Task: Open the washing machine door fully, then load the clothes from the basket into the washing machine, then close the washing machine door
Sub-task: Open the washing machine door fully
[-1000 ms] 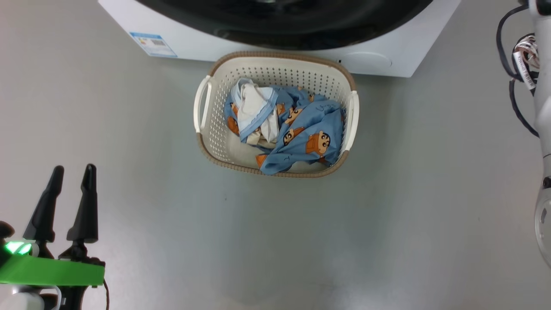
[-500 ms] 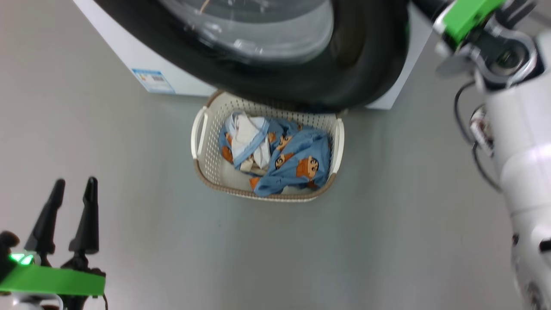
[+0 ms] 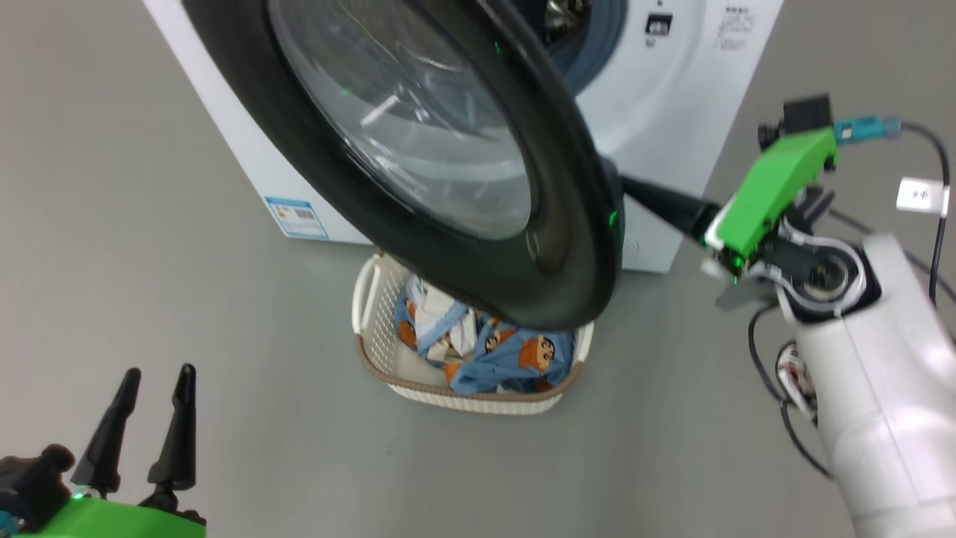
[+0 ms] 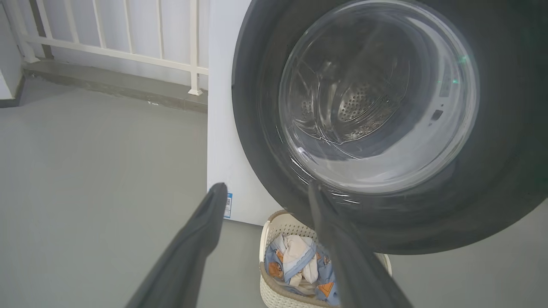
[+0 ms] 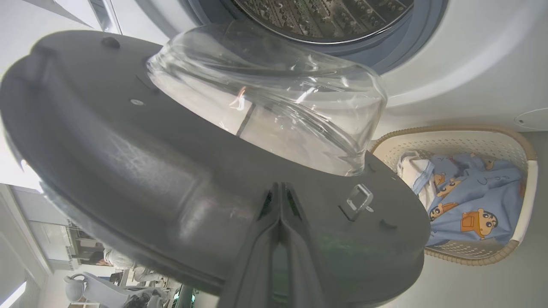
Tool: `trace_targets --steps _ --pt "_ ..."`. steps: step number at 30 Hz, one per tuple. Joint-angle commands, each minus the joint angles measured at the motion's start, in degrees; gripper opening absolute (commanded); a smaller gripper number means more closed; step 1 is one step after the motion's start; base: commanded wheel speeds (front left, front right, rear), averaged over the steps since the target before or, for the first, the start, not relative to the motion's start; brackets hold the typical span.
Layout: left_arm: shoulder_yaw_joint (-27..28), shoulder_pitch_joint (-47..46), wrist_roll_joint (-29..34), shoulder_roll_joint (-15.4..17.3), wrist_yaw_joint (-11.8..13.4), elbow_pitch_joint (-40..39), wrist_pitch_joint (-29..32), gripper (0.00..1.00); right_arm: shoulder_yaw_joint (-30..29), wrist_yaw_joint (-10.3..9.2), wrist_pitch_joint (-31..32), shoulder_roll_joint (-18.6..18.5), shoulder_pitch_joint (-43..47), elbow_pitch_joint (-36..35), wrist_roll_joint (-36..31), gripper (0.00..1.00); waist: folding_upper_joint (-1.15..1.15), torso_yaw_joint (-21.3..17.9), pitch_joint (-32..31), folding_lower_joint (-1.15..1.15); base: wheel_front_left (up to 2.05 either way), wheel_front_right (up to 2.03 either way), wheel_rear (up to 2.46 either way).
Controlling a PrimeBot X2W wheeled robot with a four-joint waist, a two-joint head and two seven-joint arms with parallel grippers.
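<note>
The washing machine door [image 3: 575,261], a black ring around bulging glass, stands swung partway out from the white washing machine [image 3: 665,112] and overhangs the basket [image 3: 463,400]. My right gripper [image 3: 626,185] is shut, its tips pressed against the door's grey inner face [image 5: 150,171] beside the glass bowl; in the right wrist view the closed right gripper [image 5: 280,188] touches that face left of the latch hook [image 5: 358,201]. The clothes [image 3: 508,359] lie heaped in the basket on the floor. My left gripper [image 3: 158,373] hangs open and empty at the lower left, far from the basket.
A steel drum [image 5: 325,17] shows behind the door. A white railing [image 4: 128,55] on a raised step runs left of the machine. Grey floor [image 3: 672,448] spreads around the basket. Cables [image 3: 784,373] hang by my right forearm.
The head camera has tilted up toward the machine. The door has swung further out over the basket, with my shut right gripper behind it. The left gripper stays open.
</note>
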Motion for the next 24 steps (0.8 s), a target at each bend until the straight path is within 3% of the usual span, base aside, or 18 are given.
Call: trace_targets --steps 1,9,24 --pt "2.1 -0.5 0.8 1.6 -0.1 -0.6 -0.4 1.00 0.8 0.35 1.2 1.4 1.6 -3.5 0.6 0.00 0.00 2.1 -2.4 0.01 0.00 0.00 0.00" --pt "1.7 0.2 2.3 0.5 -0.1 1.4 -0.4 1.00 0.9 0.35 3.1 1.4 9.5 -9.4 3.2 0.00 0.00 5.9 -5.6 0.01 0.00 0.00 0.00" --pt "1.7 0.3 4.6 -0.9 -0.1 3.6 -0.4 1.00 2.9 0.35 5.2 1.4 17.1 -14.0 7.1 0.00 0.00 12.8 -8.7 0.01 0.00 0.00 0.00"
